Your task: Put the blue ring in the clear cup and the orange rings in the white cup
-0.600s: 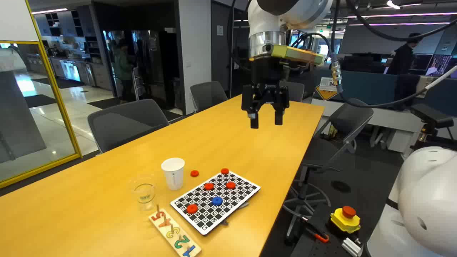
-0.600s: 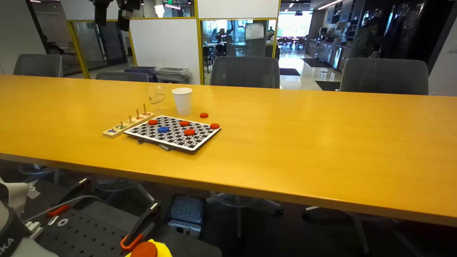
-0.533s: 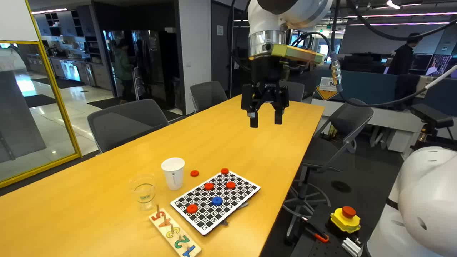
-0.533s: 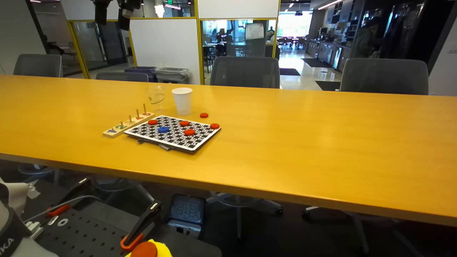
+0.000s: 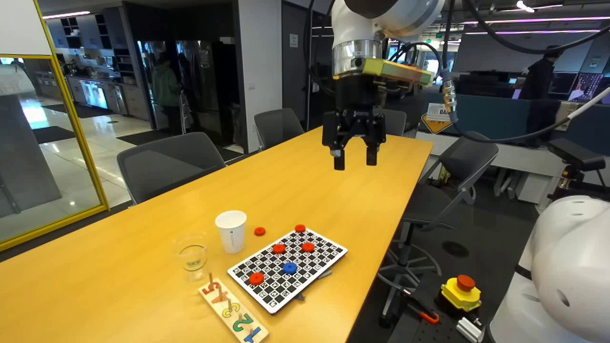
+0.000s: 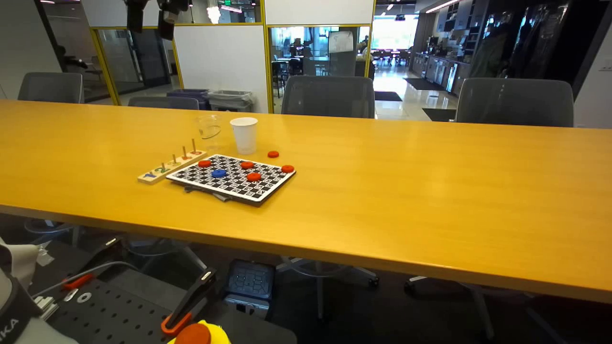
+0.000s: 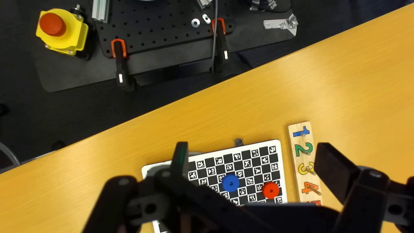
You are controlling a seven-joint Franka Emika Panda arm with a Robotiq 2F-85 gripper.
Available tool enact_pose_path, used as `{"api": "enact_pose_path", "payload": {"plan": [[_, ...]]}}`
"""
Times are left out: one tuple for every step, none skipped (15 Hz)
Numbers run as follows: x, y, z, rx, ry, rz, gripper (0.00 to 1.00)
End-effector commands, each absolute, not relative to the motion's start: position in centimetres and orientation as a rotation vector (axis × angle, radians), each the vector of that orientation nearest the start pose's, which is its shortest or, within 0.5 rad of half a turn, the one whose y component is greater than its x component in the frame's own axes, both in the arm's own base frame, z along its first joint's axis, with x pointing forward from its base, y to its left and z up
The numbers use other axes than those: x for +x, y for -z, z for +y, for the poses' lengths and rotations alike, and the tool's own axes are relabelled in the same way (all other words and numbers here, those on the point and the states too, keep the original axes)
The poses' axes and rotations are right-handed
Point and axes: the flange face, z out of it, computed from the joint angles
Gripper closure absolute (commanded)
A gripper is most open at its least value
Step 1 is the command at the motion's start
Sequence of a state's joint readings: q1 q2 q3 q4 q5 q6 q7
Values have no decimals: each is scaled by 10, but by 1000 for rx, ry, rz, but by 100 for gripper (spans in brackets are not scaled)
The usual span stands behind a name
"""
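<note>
Wrist view finds the fingers (image 7: 334, 168) spread wide, nothing pinched between them. The gripper (image 5: 355, 161) hangs high above the table (image 5: 286, 190), well apart from every ring, and sits just as high as half a second ago; nothing has changed around the task, and no grasp seems nearer. Below, on the checkerboard (image 5: 276, 291), lies the blue ring (image 7: 230, 179). Four of the orange rings (image 5: 279, 250) lie there too, one at its corner; the fifth lies on the table near the white cup (image 5: 232, 234). Just beside that cup stands the clear cup (image 5: 193, 257), upright, no ring visible in it; the white cup's floor is hidden. Neither rings nor cups have shifted, so the sorting seems yet to begin, and the next move likely calls for a descent over the blue ring.
</note>
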State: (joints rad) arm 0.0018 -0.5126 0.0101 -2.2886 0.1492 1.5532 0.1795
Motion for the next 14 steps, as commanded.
{"api": "enact_pose_path", "payload": {"plan": [[377,-511,18,-3005,-324,280,0],[379,-504,17,-3012,-311,289,0],[383,-492,15,-3023,-260,314,0],[386,-482,13,-3028,-232,316,0],[391,-466,11,-3035,-197,327,0],[395,-453,9,-3039,-172,338,0],[400,-438,7,-3046,-151,338,0],[408,-422,4,-3058,-92,416,0],[414,-410,2,-3071,-45,441,0],[423,-393,0,-3082,-31,444,0],[429,-380,-2,-3088,-10,467,0],[438,-364,-6,-3091,-2,493,0],[444,-352,-9,-3095,-1,506,0],[451,-339,-12,-3101,-17,520,0]]}}
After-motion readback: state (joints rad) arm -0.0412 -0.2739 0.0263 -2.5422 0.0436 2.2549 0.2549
